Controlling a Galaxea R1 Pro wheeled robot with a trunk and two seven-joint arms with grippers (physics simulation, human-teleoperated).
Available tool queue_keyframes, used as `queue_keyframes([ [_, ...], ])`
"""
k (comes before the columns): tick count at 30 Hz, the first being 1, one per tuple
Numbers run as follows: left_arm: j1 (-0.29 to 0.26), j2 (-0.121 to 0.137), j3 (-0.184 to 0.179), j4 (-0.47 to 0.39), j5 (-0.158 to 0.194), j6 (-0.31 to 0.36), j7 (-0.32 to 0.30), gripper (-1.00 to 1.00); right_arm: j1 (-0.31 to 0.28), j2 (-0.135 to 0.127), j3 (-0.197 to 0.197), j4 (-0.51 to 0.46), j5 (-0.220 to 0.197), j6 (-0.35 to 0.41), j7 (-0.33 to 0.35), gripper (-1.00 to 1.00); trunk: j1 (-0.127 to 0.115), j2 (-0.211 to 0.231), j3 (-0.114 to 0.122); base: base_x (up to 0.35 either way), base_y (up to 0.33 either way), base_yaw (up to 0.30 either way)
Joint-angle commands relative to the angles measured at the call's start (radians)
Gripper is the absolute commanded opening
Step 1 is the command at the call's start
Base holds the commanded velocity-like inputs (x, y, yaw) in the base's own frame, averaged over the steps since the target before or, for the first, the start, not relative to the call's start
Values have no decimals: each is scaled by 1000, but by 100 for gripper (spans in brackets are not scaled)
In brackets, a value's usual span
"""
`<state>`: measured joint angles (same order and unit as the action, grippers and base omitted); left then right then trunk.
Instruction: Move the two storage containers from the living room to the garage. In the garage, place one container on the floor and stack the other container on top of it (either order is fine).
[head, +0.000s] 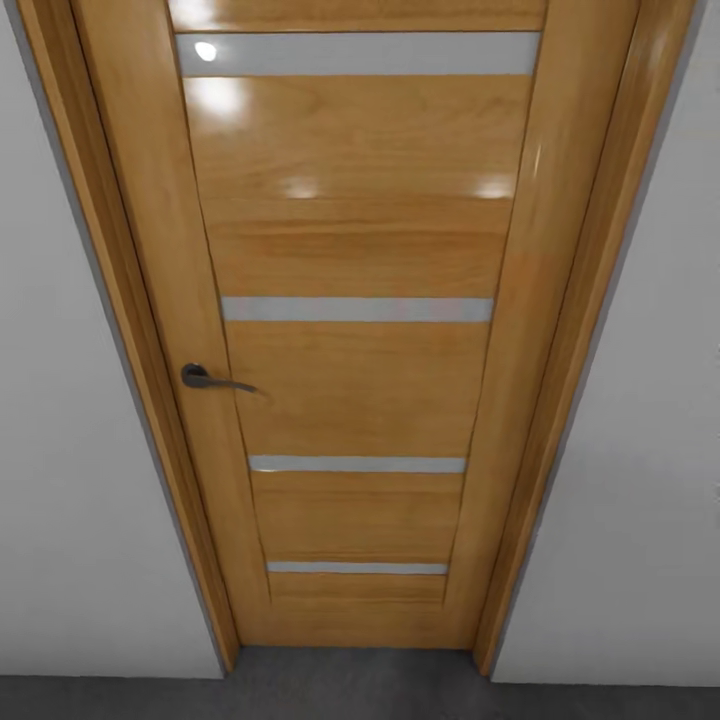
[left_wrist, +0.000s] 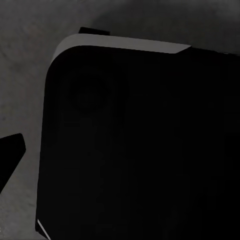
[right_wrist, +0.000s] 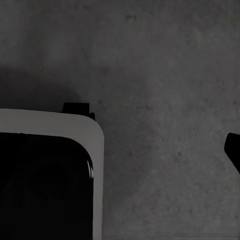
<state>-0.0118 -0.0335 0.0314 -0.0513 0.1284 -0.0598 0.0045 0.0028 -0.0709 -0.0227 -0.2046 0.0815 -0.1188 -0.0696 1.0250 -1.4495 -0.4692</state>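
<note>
**Facing a closed wooden door on grey concrete**

The head view looks at a glossy honey-coloured wooden door (head: 355, 330), shut in its frame (head: 585, 330). Four narrow frosted glass strips (head: 357, 309) cross its central panel, and a dark metal lever handle (head: 212, 379) sits on the door's left stile. Plain white wall (head: 70, 450) stands on either side of the frame. Along the bottom runs a band of dark grey floor (head: 350, 685), meeting the door's foot.

Beneath the left claw, the wrist camera looks down on a big black rounded-corner body with a pale grey edge (left_wrist: 125, 44), which seems to be part of the robot itself. One dark fingertip (left_wrist: 11, 155) pokes in at the picture's edge, with mottled grey concrete (left_wrist: 25, 65) below it.

Under the right claw lies the same rough concrete floor (right_wrist: 165, 75), blotchy and bare, with a black, grey-rimmed corner (right_wrist: 75, 125) off to one side and a sliver of dark finger (right_wrist: 234, 150) at the opposite edge.

How far either claw is spread cannot be told, and nothing is seen held. No storage container is in sight from here.
</note>
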Motion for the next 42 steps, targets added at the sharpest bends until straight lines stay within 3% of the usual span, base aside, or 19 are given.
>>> queue_keyframes([
  [1,0,0,2,1,7,-3,0,100,0,0,-2,-1,8,-1,-3,100,0,0,-1,0,0,-56],
  [42,0,0,1,1,7,-2,0,100,0,-4,-2,-1,10,-3,-5,100,0,0,-1,28,0,-4],
])
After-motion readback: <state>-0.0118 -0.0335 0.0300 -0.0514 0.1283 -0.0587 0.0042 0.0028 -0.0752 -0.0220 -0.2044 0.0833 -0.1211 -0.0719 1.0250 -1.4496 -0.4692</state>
